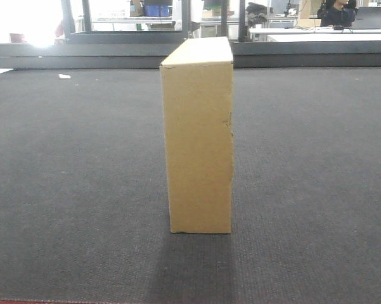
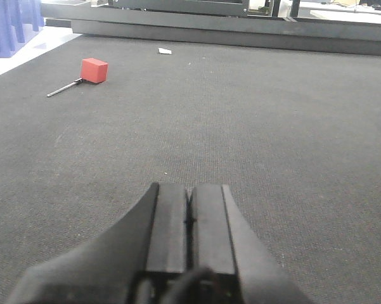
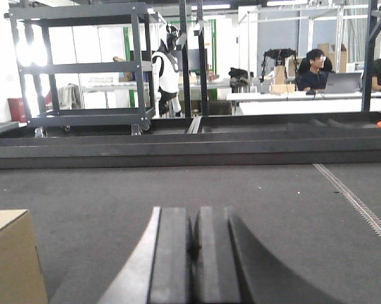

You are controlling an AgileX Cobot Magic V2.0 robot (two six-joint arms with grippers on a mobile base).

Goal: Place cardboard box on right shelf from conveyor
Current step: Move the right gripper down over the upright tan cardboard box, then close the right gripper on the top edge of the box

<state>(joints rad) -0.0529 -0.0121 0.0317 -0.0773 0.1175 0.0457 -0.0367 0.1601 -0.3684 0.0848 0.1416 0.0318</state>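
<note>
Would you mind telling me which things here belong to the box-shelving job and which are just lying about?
Belonging: cardboard box, standing upright on the conveyor; left gripper and right gripper, both shut, empty. The right shelf is not in view.

Lying about: red block with a metal rod; white scrap; blue bins; black wheeled rack.

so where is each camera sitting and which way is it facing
Front view: low over the conveyor, facing the far frame, the upright cardboard box dead ahead; no robot parts show.
Left wrist: behind the shut left gripper, looking along the conveyor to a red block; no box.
Right wrist: behind the shut right gripper, facing the far frame; box corner at lower left.
Shared: front and right wrist both see the box; all see the conveyor.
</note>
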